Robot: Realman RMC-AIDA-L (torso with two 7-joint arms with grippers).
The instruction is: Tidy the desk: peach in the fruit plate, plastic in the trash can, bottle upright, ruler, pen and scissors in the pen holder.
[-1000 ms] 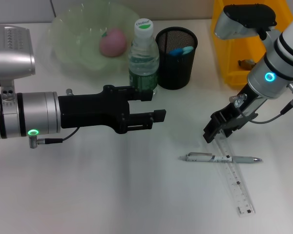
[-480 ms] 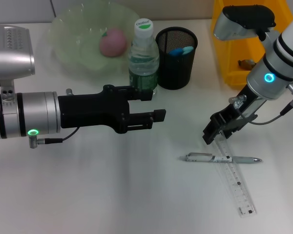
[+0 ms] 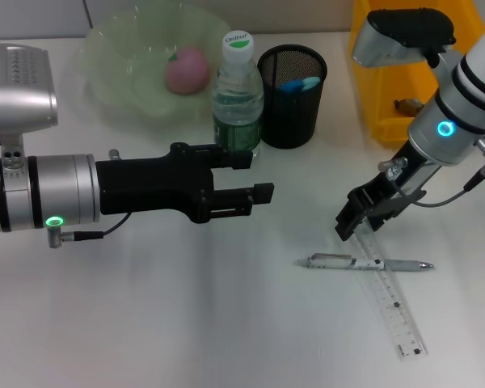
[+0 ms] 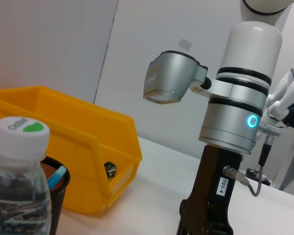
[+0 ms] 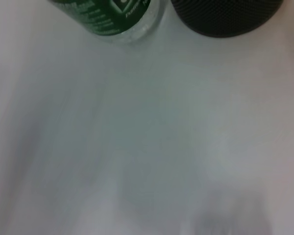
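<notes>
The clear ruler [image 3: 390, 299] lies on the white desk. The top end of the ruler sits between the fingers of my right gripper [image 3: 357, 220], which is still partly open. A silver pen [image 3: 364, 263] lies across the ruler just below the gripper. The bottle [image 3: 237, 97] stands upright beside the black mesh pen holder [image 3: 292, 105], where something blue [image 3: 299, 83] shows; I cannot tell if it is the scissors. The peach [image 3: 186, 69] rests in the green fruit plate [image 3: 117, 73]. My left gripper [image 3: 250, 175] hovers open in front of the bottle, holding nothing.
The yellow trash can [image 3: 388, 89] stands at the back right with a small dark thing [image 3: 406, 105] inside. The left wrist view shows the bottle cap [image 4: 22, 132], the yellow bin [image 4: 63, 137] and the right arm [image 4: 235, 137]. The left arm spans the desk's left half.
The ruler's far end has swung slightly to the right. Both arms have barely moved.
</notes>
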